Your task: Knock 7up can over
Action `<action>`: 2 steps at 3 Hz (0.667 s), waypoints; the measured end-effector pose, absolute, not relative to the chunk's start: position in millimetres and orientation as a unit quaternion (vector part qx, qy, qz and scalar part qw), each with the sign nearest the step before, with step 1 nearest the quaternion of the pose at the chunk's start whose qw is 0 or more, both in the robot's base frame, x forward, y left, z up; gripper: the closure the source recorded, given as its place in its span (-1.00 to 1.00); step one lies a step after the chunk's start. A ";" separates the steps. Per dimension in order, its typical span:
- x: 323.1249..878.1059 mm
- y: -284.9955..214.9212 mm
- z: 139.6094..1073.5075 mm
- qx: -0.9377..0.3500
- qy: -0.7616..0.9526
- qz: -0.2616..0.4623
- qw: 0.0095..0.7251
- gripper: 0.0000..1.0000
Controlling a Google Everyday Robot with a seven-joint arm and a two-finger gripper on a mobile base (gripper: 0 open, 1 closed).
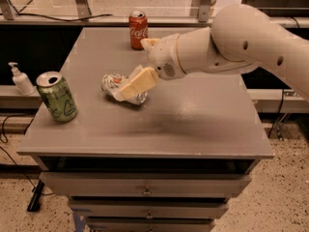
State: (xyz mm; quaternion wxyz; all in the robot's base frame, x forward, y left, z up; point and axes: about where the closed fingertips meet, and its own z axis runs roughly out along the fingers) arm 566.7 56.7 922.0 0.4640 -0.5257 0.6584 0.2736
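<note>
Here: 7up can [110, 82] sideways on grey table [193, 124], gripper [129, 88] over it.

Grey flat-topped desk [193, 120], matte surface, with a stack of grey drawers [145, 185] below; the top drawer carries a small metal pull [146, 192].

Green aluminium soda can [57, 96]: upright, silver top, near the desk's front-left corner.

Red Coca-Cola can [138, 30]: upright at the desk's far edge, well apart from the green can.

White plastic pump bottle [21, 79]: upright on a lower ledge off the desk's left side, just beyond the green can.

Gripper [131, 85]: low over the desk's left-centre area, between the two cans.

Speckled light floor [285, 197] under and around the desk.
</note>
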 end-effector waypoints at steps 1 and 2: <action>574.4 3.6 921.0 -0.533 0.662 0.243 0.468 -1.00; 582.3 -48.1 922.8 -0.535 0.670 0.211 0.470 -1.00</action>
